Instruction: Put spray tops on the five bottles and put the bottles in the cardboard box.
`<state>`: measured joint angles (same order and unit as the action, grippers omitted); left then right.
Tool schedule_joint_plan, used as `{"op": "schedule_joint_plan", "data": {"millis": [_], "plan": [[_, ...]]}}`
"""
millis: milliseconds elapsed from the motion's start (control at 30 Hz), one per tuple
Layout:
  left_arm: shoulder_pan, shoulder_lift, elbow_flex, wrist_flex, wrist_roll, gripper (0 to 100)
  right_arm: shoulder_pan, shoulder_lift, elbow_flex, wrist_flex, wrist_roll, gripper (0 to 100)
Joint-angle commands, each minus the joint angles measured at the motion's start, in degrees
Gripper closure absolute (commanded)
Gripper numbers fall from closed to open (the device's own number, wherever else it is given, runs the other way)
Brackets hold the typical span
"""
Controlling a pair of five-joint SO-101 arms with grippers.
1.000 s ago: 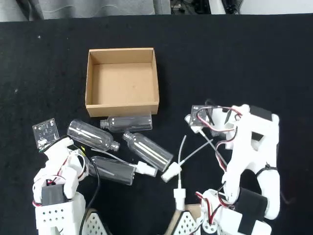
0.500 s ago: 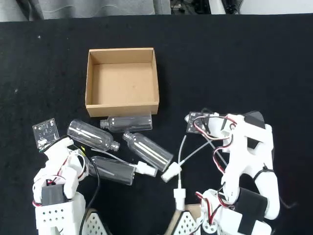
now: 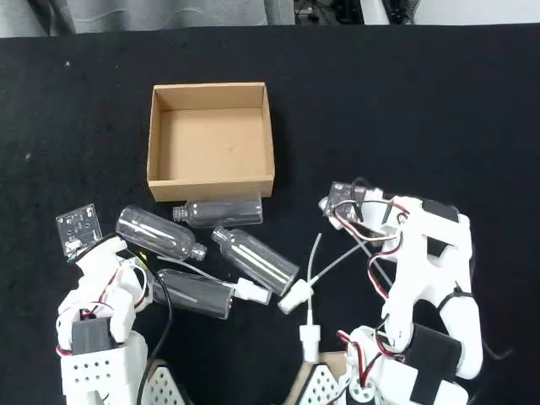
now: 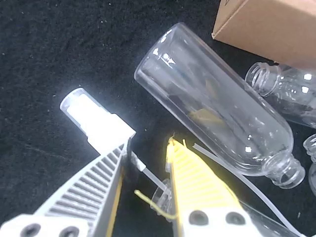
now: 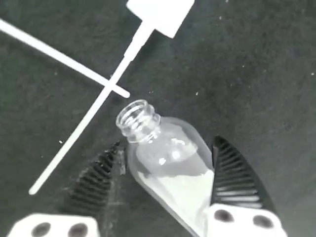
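Between the right jaws, a bottle (image 5: 170, 168), uncapped, hugged on both sides just below its open neck; lifted or resting on the black bench (image 5: 256, 59), hard to tell. Just beyond its mouth, a spray top (image 5: 159, 14), loose on the bench, its dip tube crossing a second tube. By the left jaws, parted around a thin tube and gripping nothing, a second top (image 4: 96, 121) touching the outer side of the grey jaw, with a clear bottle (image 4: 212, 113) lying just beside. Seen from above: box (image 3: 210, 181) empty, well apart from the right arm; loose bottles (image 3: 253, 260) on their sides, huddled between box and left arm.

Likely trouble from here: smooth round plastic squirting out of the pinch under too hard a squeeze, or sagging and twisting under too light a one. Crossed tubes near the mouth, so one top likely dragged along with the other on any lift. Long, bendy tube against a narrow neck, prone to buckling on the rim with the least misalignment. On the left side, danger of a swinging top from a grip on the thin tube alone, and of round bottles rolling away at a nudge from the yellow jaw.
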<state>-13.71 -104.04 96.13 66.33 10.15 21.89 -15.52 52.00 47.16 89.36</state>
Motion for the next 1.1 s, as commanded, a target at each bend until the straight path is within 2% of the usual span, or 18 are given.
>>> {"op": "schedule_joint_plan", "data": {"millis": [0,267,600,867,1067], "plan": [[-0.4,-0.3,1.3,-0.1,-0.1,88,1.5,-2.9,-0.5,-0.8,-3.5,80.7],[-0.4,-0.3,1.3,-0.1,-0.1,88,1.5,-3.2,-0.7,-0.1,-14.4,80.7],[-0.4,-0.3,1.3,-0.1,-0.1,88,1.3,-2.9,-9.3,17.1,-28.9,80.7],[-0.4,-0.3,1.3,-0.1,-0.1,88,1.5,-2.9,-9.6,16.6,-39.1,80.7],[-0.4,-0.3,1.3,-0.1,-0.1,88,3.0,-2.9,-9.5,11.9,-46.9,80.7]]}}
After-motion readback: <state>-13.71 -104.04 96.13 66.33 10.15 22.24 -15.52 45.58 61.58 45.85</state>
